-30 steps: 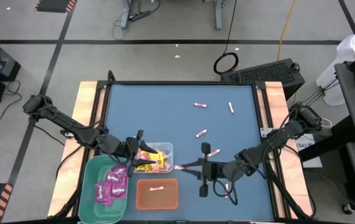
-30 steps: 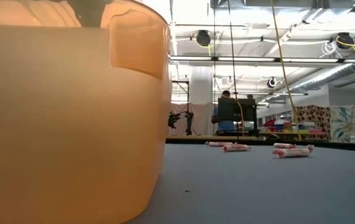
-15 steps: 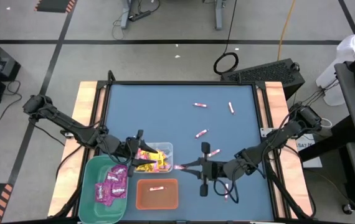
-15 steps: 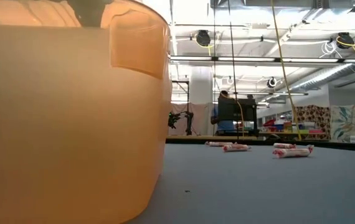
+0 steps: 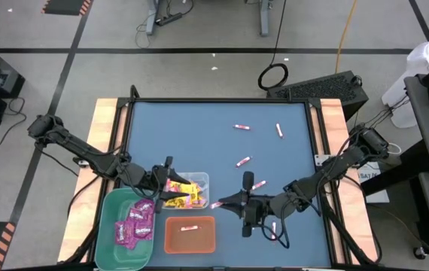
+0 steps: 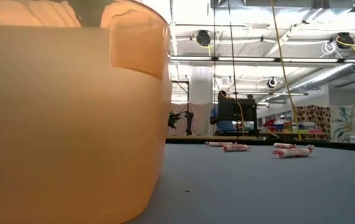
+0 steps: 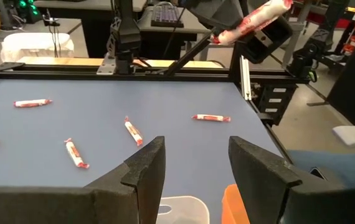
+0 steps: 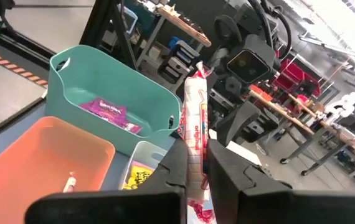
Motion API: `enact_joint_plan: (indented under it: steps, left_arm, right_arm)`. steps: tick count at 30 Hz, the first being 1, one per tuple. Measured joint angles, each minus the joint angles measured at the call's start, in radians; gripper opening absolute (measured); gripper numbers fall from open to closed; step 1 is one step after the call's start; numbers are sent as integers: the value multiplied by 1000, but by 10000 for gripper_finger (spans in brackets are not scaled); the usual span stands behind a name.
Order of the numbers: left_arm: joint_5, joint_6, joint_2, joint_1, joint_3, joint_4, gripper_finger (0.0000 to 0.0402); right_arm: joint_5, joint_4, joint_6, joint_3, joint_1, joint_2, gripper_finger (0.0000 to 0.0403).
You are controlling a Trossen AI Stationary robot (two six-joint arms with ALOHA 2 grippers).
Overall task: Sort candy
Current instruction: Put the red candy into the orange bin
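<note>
High view: the right arm reaches in from the table's right edge, forearm stretched low toward the orange bin (image 5: pixel 190 234), and the right gripper (image 5: pixel 222 202) sits just beside that bin's far right corner, fingers pinched on one pink-and-white stick (image 5: pixel 216 204). In the right wrist view the stick (image 8: pixel 195 158) stands upright between the two dark fingers (image 8: pixel 171 163), with the orange bin (image 8: pixel 22 149), the green bin (image 8: pixel 96 78) and the clear bin (image 8: pixel 141 163) beyond it. The left arm comes in from the table's left edge, bent at the elbow; the left gripper (image 5: pixel 166 188) hangs over the clear bin (image 5: pixel 199 181), just past the orange bin's far left corner, its fingers (image 7: pixel 145 171) spread apart with nothing between them.

The surface is a blue table (image 5: pixel 199 128) with wooden side strips, standing on a grey floor with dark tape lines; a keyboard (image 5: pixel 316 85) lies off the table's right side, toward the near end. The low view, across the orange bin's wall (image 6: pixel 65 124), shows a workshop with ceiling lights and hanging cables.

Counted from above: three bins; one stick inside the orange bin (image 5: pixel 190 227); magenta packets (image 5: pixel 135 222) heaped in the green bin (image 5: pixel 109 218), yellow packets (image 5: pixel 181 194) in the clear bin, neither heap countable; at least four loose sticks (image 5: pixel 242 161) on the table beyond the orange bin, another near the right gripper.
</note>
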Motion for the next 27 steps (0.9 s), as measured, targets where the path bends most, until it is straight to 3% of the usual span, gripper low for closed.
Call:
enact_joint_plan:
  steps: [13,20,27]
  left_arm:
    - [-1,0,0,0,0,0,183]
    - [-2,7,0,0,0,0,183]
    - [-2,8,0,0,0,0,183]
  right_arm:
    - [0,-7,7,1,0,0,25]
    - [0,-7,128,1,0,0,25]
    - [0,-6,369,1,0,0,25]
